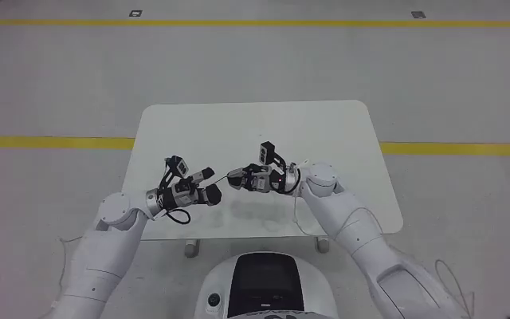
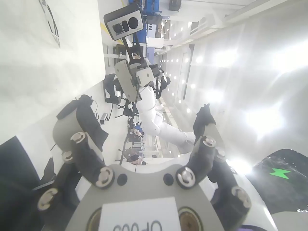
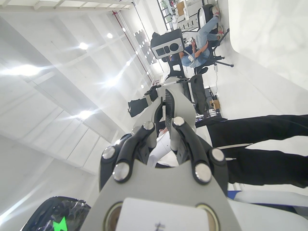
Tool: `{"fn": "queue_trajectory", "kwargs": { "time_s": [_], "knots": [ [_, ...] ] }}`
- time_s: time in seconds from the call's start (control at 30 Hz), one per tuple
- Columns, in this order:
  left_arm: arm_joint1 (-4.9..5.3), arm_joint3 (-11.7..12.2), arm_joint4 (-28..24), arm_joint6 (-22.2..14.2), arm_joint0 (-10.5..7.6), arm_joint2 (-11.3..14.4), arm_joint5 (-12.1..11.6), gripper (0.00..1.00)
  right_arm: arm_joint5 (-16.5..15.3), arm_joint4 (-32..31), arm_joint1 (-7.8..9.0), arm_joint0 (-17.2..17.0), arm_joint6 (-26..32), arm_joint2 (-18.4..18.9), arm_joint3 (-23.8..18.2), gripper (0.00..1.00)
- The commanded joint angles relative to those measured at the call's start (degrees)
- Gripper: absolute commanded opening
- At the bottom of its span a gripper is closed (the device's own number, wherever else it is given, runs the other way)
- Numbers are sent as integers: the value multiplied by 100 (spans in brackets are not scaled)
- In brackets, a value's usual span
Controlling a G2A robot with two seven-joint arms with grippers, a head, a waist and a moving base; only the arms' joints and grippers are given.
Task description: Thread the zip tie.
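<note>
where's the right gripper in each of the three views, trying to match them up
Top view: the right gripper is over the table's near middle, jaws shut, tips facing the left gripper.
Left wrist view: the right gripper is mid-picture, farther off, beside its grey wrist camera.
Right wrist view: the right gripper is centre foreground, jaws shut.
Shared landmark: the white table.
</note>
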Motion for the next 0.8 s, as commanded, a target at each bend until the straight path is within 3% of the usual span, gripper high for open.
{"fn": "queue_trajectory", "kwargs": {
  "time_s": [0.0, 0.17, 0.77],
  "knots": [
    [9, 1, -13, -11, 1, 12, -11, 80, -7, -5, 1, -17, -45, -25, -28, 0],
    [30, 9, -42, -17, 12, 35, -36, 49, -1, -64, 13, -29, -138, -67, -48, 0],
    [97, 21, -161, 76, 36, 90, -69, 31, 128, -345, 155, -181, -164, -43, -469, 0]
  ]
}}
